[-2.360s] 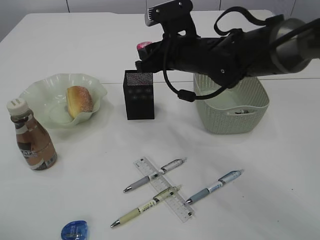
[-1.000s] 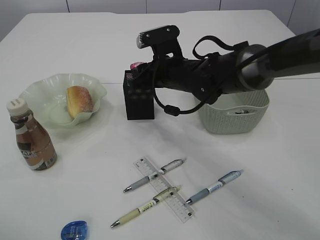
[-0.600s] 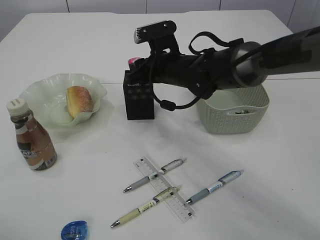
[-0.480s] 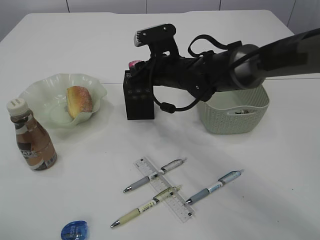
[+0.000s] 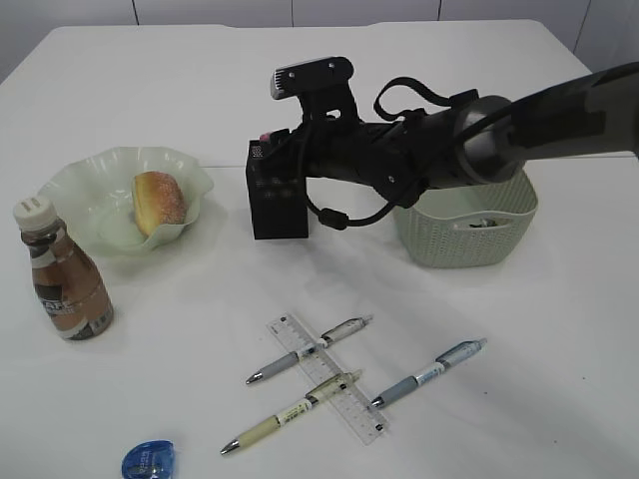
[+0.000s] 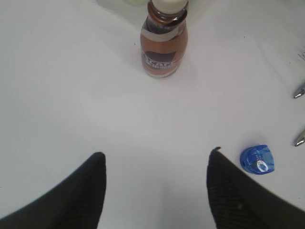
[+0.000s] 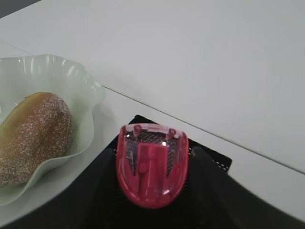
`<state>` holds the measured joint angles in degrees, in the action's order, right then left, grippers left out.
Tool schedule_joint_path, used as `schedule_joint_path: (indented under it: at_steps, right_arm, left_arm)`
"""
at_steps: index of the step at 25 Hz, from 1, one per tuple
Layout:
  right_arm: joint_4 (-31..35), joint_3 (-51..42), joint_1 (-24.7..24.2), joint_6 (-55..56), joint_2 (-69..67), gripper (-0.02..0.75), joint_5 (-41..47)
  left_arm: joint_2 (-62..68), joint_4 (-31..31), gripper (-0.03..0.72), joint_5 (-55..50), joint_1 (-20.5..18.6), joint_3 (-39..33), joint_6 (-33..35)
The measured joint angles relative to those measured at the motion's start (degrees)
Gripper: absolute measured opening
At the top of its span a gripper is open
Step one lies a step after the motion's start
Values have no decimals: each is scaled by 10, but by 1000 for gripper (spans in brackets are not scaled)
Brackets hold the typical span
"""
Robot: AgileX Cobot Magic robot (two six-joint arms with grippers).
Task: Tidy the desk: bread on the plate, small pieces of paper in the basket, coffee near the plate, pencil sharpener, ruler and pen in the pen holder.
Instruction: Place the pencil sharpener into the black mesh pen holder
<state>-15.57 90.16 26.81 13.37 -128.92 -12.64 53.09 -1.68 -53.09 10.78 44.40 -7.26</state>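
The right arm (image 5: 469,150) reaches across the middle of the table, its gripper (image 5: 272,145) at the mouth of the black pen holder (image 5: 278,200), which stands between the plate (image 5: 75,185) and the basket (image 5: 464,225). In the right wrist view the pink sharpener (image 7: 151,164) sits between the fingers, its rounded end towards the camera, directly over the holder's mesh opening; the fingers look closed on it, so the move in hand is probably a straight drop down. The left gripper (image 6: 155,183) hovers high over bare table with its fingers spread wide and nothing between them. The blue sharpener (image 6: 257,160) lies just to its right, nearer this arm than the other. Ruler (image 5: 324,376) and pens (image 5: 308,349) lie flat, crossed, near the front edge.
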Motion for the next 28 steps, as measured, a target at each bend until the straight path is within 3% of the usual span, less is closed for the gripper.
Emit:
schedule_joint_path:
  at_steps: [4, 14, 21, 28]
  right_arm:
    - [16, 0, 0, 0, 0, 418, 8]
    - [18, 0, 0, 0, 19, 430, 31]
    - [24, 0, 0, 31, 103, 430, 126]
    - [80, 0, 0, 39, 188, 425, 286]
  left_arm:
    - [0, 0, 486, 0, 0, 0, 0]
    - [0, 0, 486, -2, 0, 9, 0]
    - [0, 17, 486, -13, 0, 73, 0]
    - [0, 58, 486, -69, 0, 100, 0]
